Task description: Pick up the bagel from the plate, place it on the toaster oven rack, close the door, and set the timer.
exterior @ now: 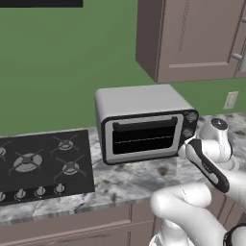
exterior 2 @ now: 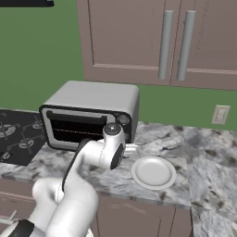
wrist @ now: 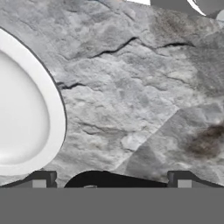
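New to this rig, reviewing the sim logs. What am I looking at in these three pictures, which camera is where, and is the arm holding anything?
It's a rendered kitchen. The white jointed machine is a robot arm on a mobile base. Two pictures come from cameras on that base, behind the arm to its left and right; the third looks along the gripper from the hand.

On the marble counter stand a grey toaster oven, its door shut, and to its right a white plate. The plate looks bare; I see no bagel on it. A black stovetop lies left of the oven.

The gripper is at the oven's right front, by the knobs, its fingertips wide apart with only the oven's black panel edge showing between them, so nothing is held.
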Available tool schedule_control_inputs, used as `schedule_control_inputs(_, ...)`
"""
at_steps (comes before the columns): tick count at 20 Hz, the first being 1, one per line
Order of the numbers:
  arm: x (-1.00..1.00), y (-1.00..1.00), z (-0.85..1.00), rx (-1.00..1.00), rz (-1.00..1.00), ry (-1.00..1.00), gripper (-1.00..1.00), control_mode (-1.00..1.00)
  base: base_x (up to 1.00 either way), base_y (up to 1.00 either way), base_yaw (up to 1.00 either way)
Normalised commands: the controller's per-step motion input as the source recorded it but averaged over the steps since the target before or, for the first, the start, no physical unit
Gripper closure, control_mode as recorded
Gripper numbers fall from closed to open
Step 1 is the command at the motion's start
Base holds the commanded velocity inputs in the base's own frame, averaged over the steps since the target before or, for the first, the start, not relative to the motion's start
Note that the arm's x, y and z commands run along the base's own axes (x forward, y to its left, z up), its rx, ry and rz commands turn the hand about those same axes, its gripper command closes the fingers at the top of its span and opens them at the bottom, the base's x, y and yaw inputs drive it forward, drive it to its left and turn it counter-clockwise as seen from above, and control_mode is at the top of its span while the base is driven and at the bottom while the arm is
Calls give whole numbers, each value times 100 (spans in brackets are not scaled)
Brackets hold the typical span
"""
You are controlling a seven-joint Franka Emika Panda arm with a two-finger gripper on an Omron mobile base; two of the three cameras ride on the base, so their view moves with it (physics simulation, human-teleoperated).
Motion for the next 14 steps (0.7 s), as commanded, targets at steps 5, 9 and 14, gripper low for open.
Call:
schedule_control_inputs(5, 37, -22, -2, 0, 0, 0, -100, -100, 0, 0, 0)
schedule_control_inputs(9, 22, -14, -12, -1, 0, 1, -100, -100, 0, 0, 0)
schedule_control_inputs(14, 6, -1, -13, -2, 0, 0, -100, -100, 0, 0, 0)
